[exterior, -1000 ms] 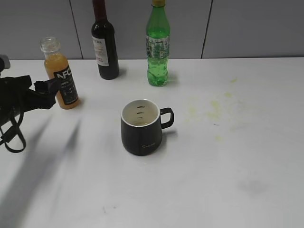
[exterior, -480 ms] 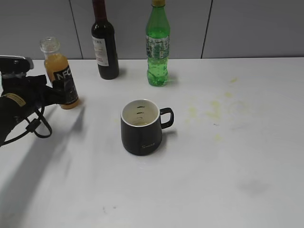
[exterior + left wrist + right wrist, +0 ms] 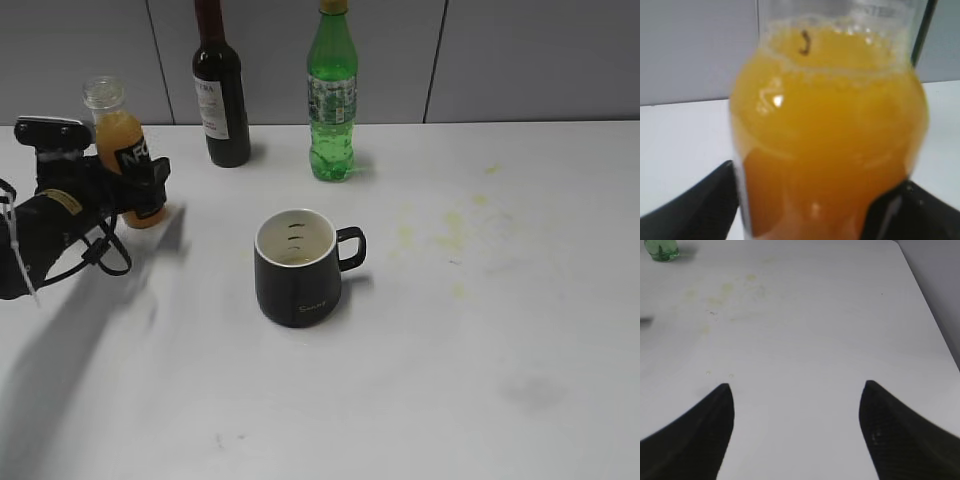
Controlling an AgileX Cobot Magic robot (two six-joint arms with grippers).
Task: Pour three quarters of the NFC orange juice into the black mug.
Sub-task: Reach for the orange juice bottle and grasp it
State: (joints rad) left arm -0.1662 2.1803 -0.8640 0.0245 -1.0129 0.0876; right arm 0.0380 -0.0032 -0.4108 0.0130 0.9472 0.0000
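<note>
My left claw [image 3: 135,185] sits at the NFC orange juice [image 3: 128,160], black fingers on either side of its labelled lower half; from this angle I cannot tell whether they press it. The bottle stands upright on the table [image 3: 480,350], uncapped. My arm trails off to the left with a looped cable. The black mug [image 3: 298,268] stands upright near the middle, handle to the right, well apart from the bottle. Behind it a dark wine bottle [image 3: 220,95] and a green bottle [image 3: 332,100] stand by the wall. Yellowish stains mark the table right of the mug.
</note>
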